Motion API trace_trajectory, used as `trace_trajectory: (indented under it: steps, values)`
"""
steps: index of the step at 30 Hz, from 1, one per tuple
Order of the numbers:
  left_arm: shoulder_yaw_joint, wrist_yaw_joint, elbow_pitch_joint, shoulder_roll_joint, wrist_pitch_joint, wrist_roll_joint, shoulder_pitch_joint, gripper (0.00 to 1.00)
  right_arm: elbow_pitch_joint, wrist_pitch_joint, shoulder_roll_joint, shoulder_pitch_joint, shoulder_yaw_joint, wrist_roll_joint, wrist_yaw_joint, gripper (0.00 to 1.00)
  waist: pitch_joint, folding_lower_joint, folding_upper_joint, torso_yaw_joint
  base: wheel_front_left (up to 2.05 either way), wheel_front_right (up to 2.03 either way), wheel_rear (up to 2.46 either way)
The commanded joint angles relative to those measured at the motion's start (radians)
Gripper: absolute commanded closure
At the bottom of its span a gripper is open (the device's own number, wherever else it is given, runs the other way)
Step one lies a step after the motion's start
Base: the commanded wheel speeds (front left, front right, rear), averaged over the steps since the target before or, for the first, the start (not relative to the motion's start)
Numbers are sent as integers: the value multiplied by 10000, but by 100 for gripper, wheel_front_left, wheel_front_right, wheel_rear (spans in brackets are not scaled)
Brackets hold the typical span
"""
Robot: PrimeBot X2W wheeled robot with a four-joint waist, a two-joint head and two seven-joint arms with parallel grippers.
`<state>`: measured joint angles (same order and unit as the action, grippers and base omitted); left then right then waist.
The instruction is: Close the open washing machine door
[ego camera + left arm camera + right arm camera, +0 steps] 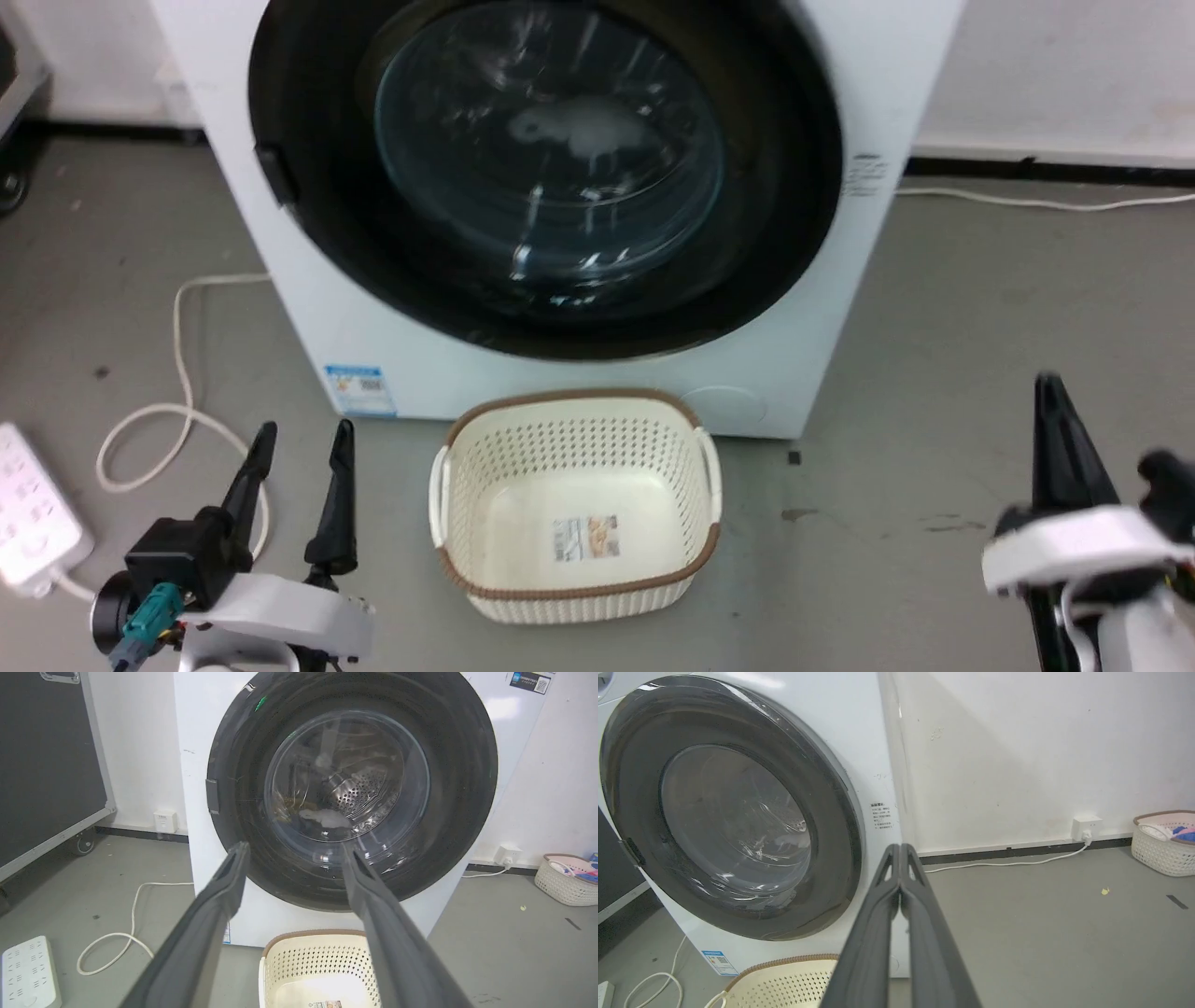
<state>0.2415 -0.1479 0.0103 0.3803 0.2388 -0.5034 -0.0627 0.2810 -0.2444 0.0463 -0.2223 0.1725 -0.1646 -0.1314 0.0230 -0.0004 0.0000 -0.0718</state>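
Looking down in head view: washing machine door [546, 177] sits flat in the front of the washing machine [401, 355], no gap seen, so I judge it shut, task prob. done. My left gripper [306, 431] hangs low-left w/ fingers spread, right gripper [1047, 383] low-right. Both are well apart from the door, and still moving. Basket [569, 396] stands on the floor just in front of the machine, btwn my arms.

Left wrist view: spread fingers frame the glass; rim lies flush w/ the white panel.

Right wrist view: fingers pressed together, holding nothing. Rim looks flush on this side too.
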Motion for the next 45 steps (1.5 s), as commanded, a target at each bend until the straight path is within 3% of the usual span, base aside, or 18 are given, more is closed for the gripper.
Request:
trace_trajectory:
  steps: [1,9,18,19,20,45]
  values:
    - [5,-58,-32,-49,-39,-1,134,0,-263,32,39,386,-42,-57,7,100,-336,4,0,-321,0,0,0]
    - [109,-125,-4,-75,-223,-96,288,0,-1561,576,39,2207,-817,-381,7,100,-499,4,0,-344,0,0,0]
    - [148,-199,110,-123,-219,-150,291,0,-2478,1116,39,3116,-1337,-565,7,100,-619,4,0,-182,0,0,0]
    - [145,-211,113,-128,-215,-158,295,0,-2510,1177,39,3155,-1368,-547,7,64,-632,4,0,-178,0,0,0]
    - [143,-223,116,-132,-214,-166,298,0,-2559,1182,39,3177,-1373,-514,7,0,-642,4,0,-172,0,0,0]
    - [139,-293,203,-21,-529,-462,106,0,-2655,1183,39,3012,-1497,-492,7,0,-651,4,0,-71,0,0,0]
